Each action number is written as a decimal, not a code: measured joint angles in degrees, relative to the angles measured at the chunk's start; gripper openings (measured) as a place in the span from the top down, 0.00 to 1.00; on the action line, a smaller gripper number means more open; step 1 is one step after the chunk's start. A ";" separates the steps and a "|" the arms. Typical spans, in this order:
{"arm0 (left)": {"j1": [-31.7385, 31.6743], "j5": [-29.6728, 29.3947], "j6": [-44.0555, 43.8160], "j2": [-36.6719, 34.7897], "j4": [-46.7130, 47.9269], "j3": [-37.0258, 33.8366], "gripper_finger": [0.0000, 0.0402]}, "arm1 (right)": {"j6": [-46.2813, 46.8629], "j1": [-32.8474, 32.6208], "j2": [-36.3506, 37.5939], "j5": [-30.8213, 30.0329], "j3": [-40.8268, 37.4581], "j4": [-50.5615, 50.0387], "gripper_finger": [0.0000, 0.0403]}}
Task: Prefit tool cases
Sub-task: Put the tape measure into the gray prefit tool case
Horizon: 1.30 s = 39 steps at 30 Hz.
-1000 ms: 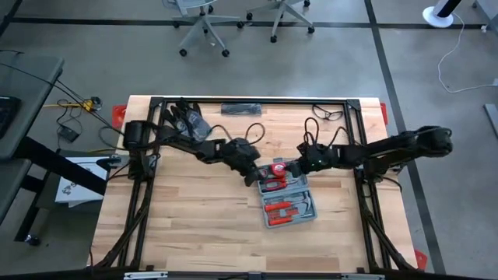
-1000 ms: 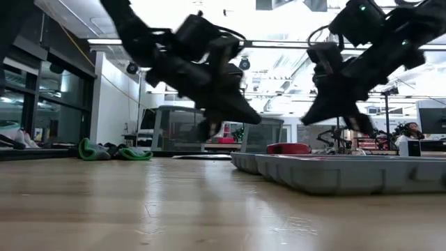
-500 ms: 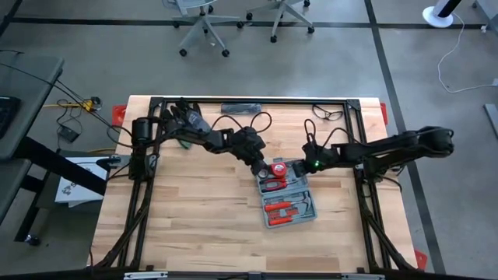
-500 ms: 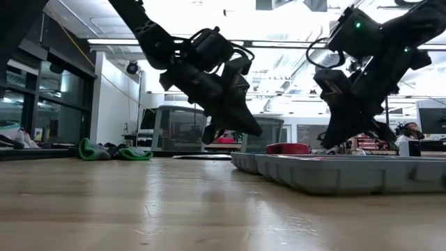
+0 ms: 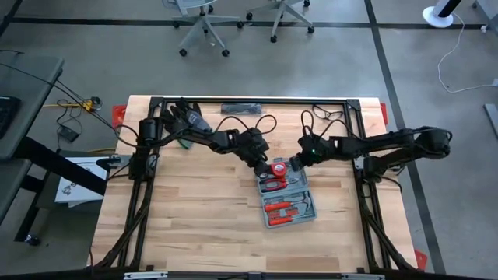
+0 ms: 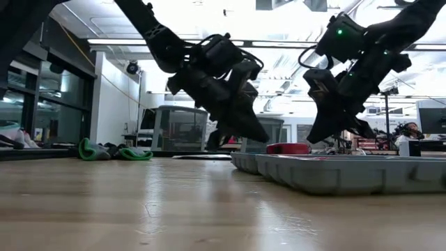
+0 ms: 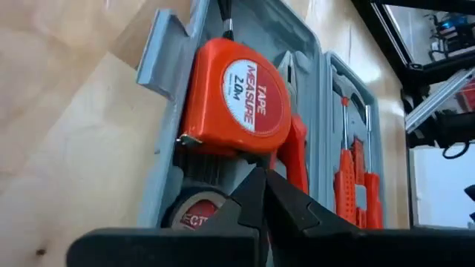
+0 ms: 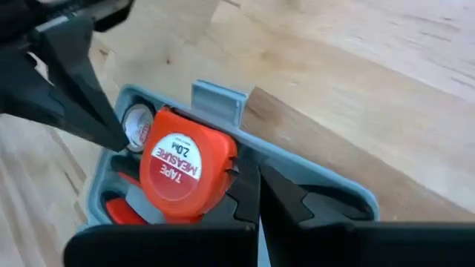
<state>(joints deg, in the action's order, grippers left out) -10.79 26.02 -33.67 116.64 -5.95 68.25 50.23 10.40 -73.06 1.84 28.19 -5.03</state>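
Both closed and empty, left gripper (image 5: 263,166) and right gripper (image 5: 293,165) flanking tape measure (image 5: 277,169) at tool case (image 5: 285,194) far end.

Tool case (image 6: 334,173) cut off at low view edge.

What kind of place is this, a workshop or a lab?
Probably a robotics lab. A wooden table carries two robot arms on a black frame, wheeled office chairs stand on the concrete floor, and the low view shows glass partitions and bright ceiling lights behind.
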 joint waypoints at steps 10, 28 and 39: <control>-1.27 -0.98 2.88 0.69 1.82 2.29 1.00 | -1.22 1.02 -0.15 3.24 0.25 -0.29 1.00; -0.90 1.29 2.88 2.67 6.95 5.51 1.00 | -1.94 -2.63 -12.47 6.97 7.44 0.02 1.00; -2.38 -1.44 5.68 2.68 6.12 6.16 1.00 | -2.98 -6.14 -6.48 7.66 11.65 -8.27 1.00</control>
<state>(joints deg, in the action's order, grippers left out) -13.17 24.58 -27.99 119.32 0.17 74.41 47.26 4.27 -79.54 9.50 39.84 -13.29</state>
